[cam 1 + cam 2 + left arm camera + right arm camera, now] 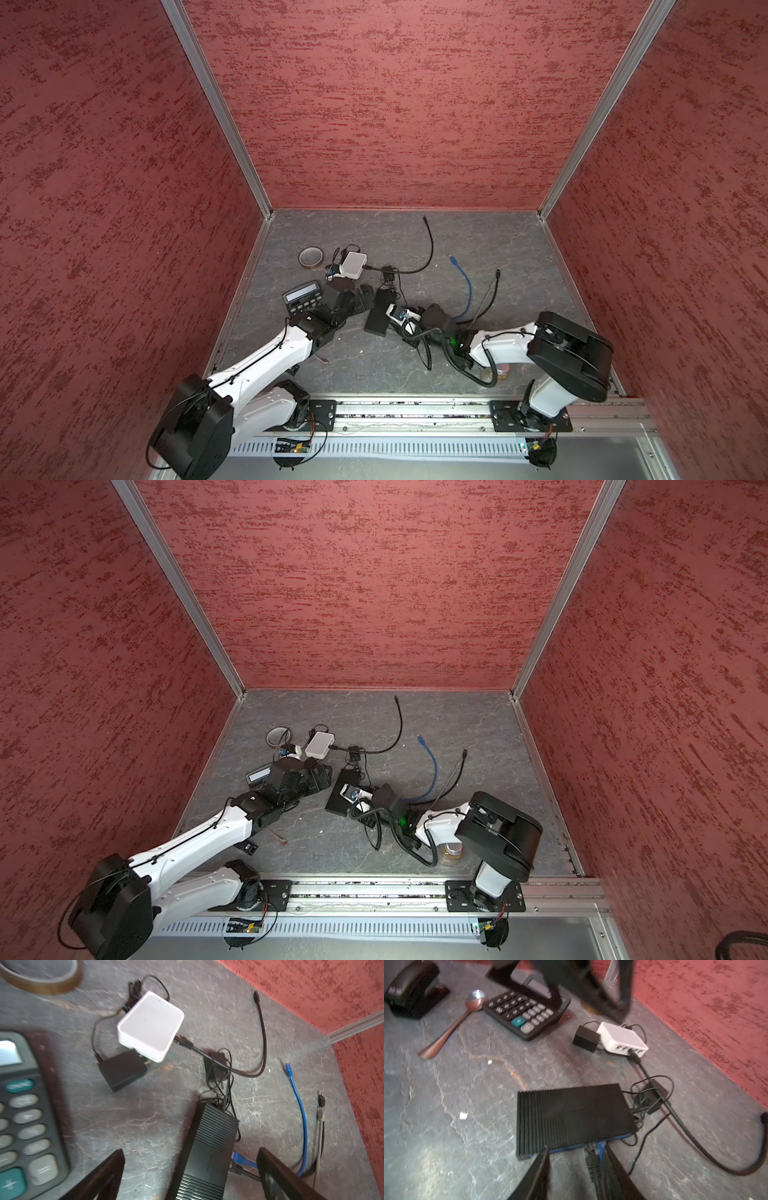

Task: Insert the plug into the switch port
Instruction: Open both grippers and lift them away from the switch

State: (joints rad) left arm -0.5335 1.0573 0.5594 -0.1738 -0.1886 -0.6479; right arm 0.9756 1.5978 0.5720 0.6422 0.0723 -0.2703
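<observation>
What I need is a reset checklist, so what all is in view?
black switch: 1, black, centre
white switch: 1, white, behind it, leftward
adapters: 2, black, one by each switch
blue cable: 1, blue, plugged into black switch
black plug: 1, black, in black switch too
black cable: 1, black, from white switch rearward
grey cable: 1, grey, beside blue cable
calculator: 1, dark grey, left
tape: 1, brown, back left
spoon: 1, metallic, front left
stapler: 1, black, near spoon
jar: 1, amber, front right
left hand: 1, black, open by black switch
right hand: 1, black, open around black plug
</observation>
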